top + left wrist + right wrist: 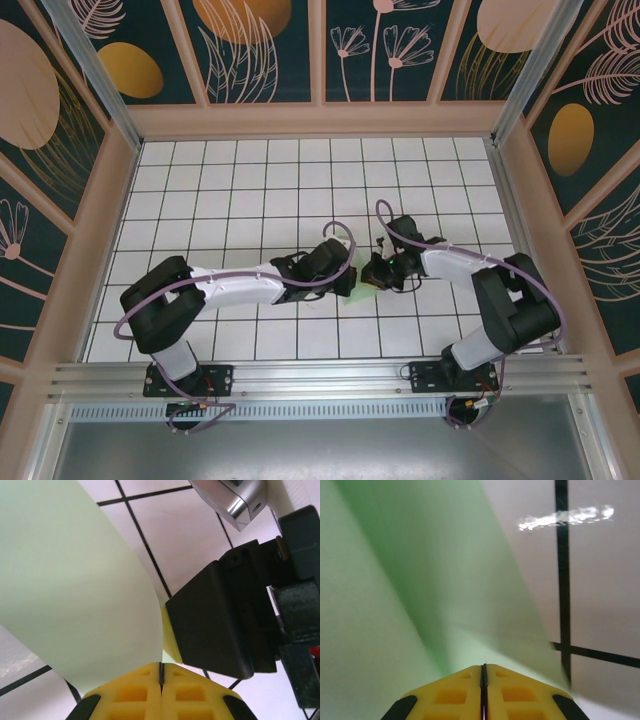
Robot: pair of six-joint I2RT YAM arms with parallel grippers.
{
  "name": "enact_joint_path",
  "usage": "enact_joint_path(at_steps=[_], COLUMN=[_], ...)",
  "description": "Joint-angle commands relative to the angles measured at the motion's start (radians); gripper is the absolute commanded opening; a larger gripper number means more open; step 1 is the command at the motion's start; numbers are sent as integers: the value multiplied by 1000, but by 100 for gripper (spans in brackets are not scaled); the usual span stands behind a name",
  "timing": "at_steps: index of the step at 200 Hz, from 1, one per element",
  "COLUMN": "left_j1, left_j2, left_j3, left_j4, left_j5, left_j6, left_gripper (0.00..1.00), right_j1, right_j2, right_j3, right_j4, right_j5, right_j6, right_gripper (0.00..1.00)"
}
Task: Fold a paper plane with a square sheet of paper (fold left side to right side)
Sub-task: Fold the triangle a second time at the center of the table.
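The square sheet of paper point(362, 288) is pale mint green and shows from above as a small patch between the two gripper tips, mid-table. In the left wrist view the sheet point(75, 580) curves up on the left, and its edge runs down into the seam of my left gripper point(161, 669), whose yellow jaws are shut on it. My right gripper's black body point(225, 620) sits close on the right. In the right wrist view my right gripper point(483, 672) is shut, with the paper point(420, 580) rising from its tips and bent along a darker crease. From above, the left gripper point(348, 274) and right gripper point(373, 274) almost touch.
The floor is white tiles with black grid lines point(260, 190). Wooden-framed walls point(100, 230) enclose it on the left, right and far sides. A metal rail point(320, 375) holding both arm bases runs along the near edge.
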Motion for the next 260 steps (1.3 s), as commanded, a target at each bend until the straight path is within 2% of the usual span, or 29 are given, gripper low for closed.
enact_joint_path(at_steps=[1,101,260], left_j1=[14,61,81], left_j2=[-27,-20,93], left_j3=[-21,-86,-7], left_j4=[10,69,-23], left_j5=[16,60,-65], left_j6=[10,132,189], left_gripper=[5,8,7], right_j1=[16,31,46], right_j2=[34,88,111], right_j3=[17,37,61], right_j4=[-26,-82,-116], right_j5=[41,96,131], right_j6=[-2,-38,-62], right_gripper=[12,10,10])
